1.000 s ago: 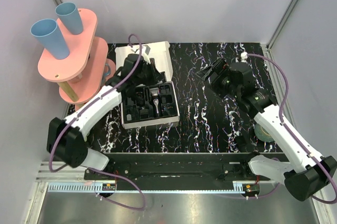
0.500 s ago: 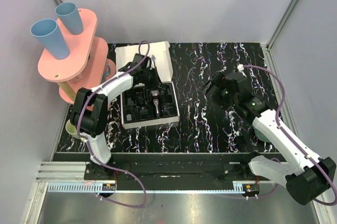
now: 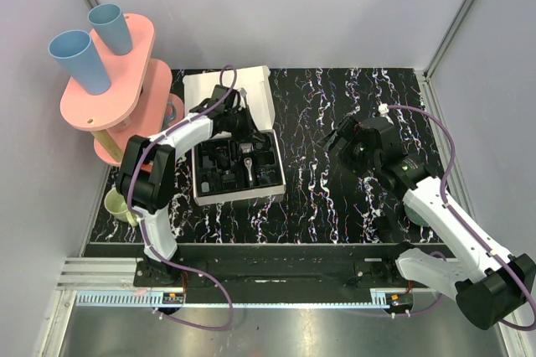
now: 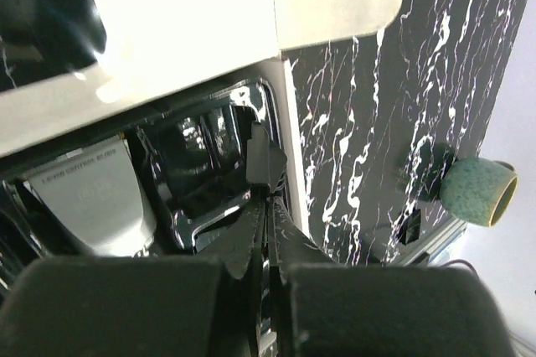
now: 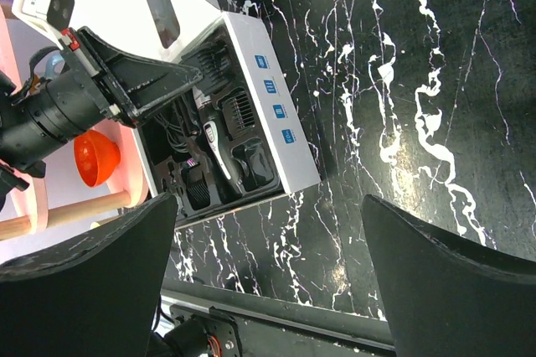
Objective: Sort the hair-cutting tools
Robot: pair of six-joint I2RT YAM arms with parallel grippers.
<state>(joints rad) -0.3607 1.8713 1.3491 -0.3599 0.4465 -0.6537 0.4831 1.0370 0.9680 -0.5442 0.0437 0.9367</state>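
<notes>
**Hair-cutting tools lie in the box tray, left gripper closed over its far end**

The slim clipper lies lengthwise in the middle of the black moulded tray. The black comb attachments sit in the compartments around it. The tray fills a white cardboard box on the left part of the black marbled table, and the box's lid is folded back flat behind it.

The left gripper reaches over the far right corner of the tray with its jaws pressed tight together. In the wrist view a small black shape stands right at the fingertips. Whether it is pinched there or belongs to the tray below cannot be told.

The right gripper hovers above bare table to the right of the box, well apart from it. Its jaws are spread as wide as they go and nothing is between them. A teal mug lies on the near right of the table — beside the right arm.
</notes>
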